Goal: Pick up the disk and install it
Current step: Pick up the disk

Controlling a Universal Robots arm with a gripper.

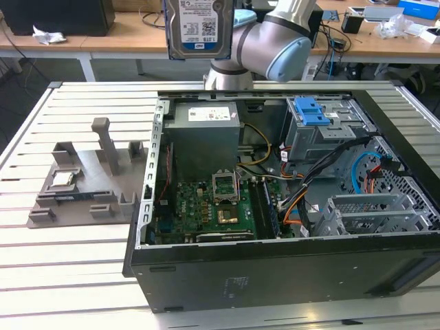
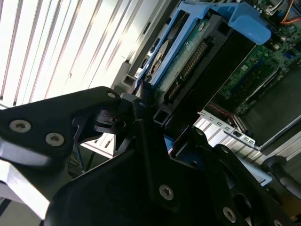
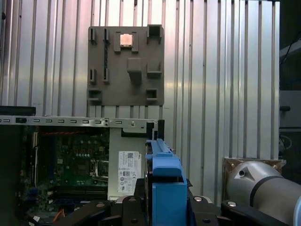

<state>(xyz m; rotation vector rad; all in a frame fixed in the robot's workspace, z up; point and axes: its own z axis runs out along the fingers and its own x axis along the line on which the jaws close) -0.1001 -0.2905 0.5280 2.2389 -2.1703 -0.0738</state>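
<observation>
The disk (image 1: 198,27), a silver drive with a white-and-blue label, hangs upright high above the back edge of the open computer case (image 1: 275,271), carried by the arm (image 1: 275,45). In the second wrist view the disk (image 2: 188,61) in its blue frame sits between the black fingers (image 2: 94,110) of my gripper (image 2: 150,117), which is shut on it. The first wrist view shows the blue frame of the disk (image 3: 165,181) edge-on above the gripper (image 3: 162,207).
A drive cage with a bare blue bracket (image 1: 313,110) stands at the case's back right. Power supply (image 1: 204,130), motherboard (image 1: 206,206) and cables (image 1: 323,179) fill the case. On the slatted table at the exterior view's left lies a grey fixture (image 1: 89,185) holding a small chip (image 1: 62,180).
</observation>
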